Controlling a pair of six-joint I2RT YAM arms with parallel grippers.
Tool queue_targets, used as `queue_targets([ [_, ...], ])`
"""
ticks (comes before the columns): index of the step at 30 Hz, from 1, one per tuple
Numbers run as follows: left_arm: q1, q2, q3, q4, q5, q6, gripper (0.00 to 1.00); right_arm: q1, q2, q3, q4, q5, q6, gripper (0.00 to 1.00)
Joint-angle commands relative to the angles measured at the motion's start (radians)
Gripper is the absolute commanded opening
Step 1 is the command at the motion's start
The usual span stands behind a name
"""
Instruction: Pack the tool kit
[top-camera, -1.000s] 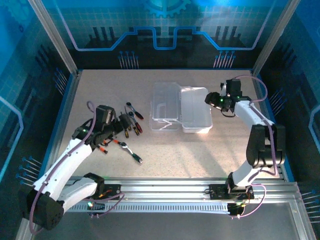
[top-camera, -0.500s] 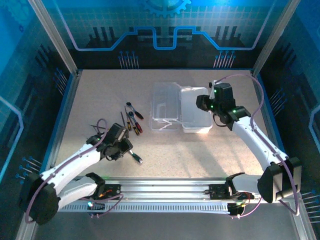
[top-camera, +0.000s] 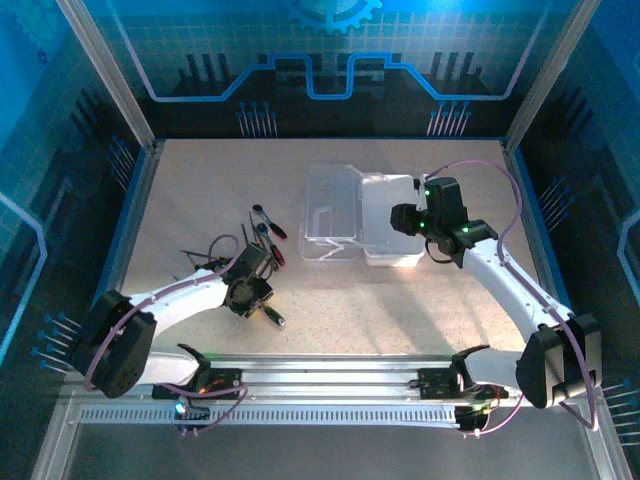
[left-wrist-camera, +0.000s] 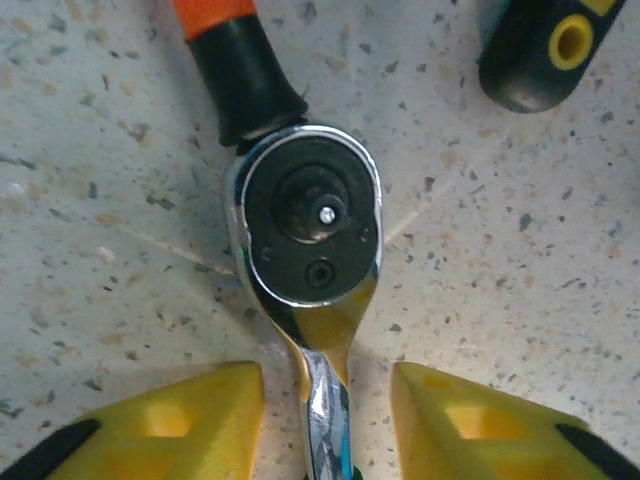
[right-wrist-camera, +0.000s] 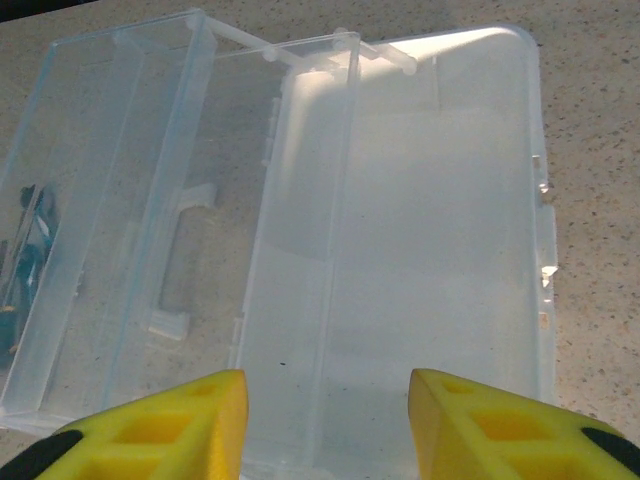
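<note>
The tool kit's clear case (top-camera: 390, 235) lies open at mid table, its lid (top-camera: 330, 212) folded out to the left. Its base (right-wrist-camera: 440, 230) holds nothing that I can see. My right gripper (right-wrist-camera: 328, 420) hovers open over that base, also in the top view (top-camera: 405, 218). The silver ratchet wrench (left-wrist-camera: 310, 220) lies flat on the table. My left gripper (left-wrist-camera: 327, 420) is low over it, yellow fingers (left-wrist-camera: 190, 420) on either side of the shaft, with a gap on each side. In the top view the left gripper (top-camera: 250, 290) covers most of the wrench (top-camera: 272, 318).
Small screwdrivers with red and yellow handles (top-camera: 265, 235) lie left of the lid. An orange and black handle (left-wrist-camera: 235, 60) touches the wrench head, and a black and yellow handle (left-wrist-camera: 545, 50) lies beyond it. A blue rim (top-camera: 130, 220) bounds the speckled table.
My left arm swung right and came down over the ratchet wrench, and its jaws narrowed around the shaft. My right gripper moved from the case's right side to above its base.
</note>
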Motion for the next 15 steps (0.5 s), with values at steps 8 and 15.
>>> queue_targets([
  [8,-0.006,0.085,0.02,0.063,-0.041,0.01,0.17,-0.018,-0.036,-0.036,0.04,-0.07,0.002,0.47],
  [15,-0.04,0.147,0.086,0.106,0.012,0.121,0.07,-0.034,-0.059,-0.038,0.04,-0.079,0.004,0.47],
])
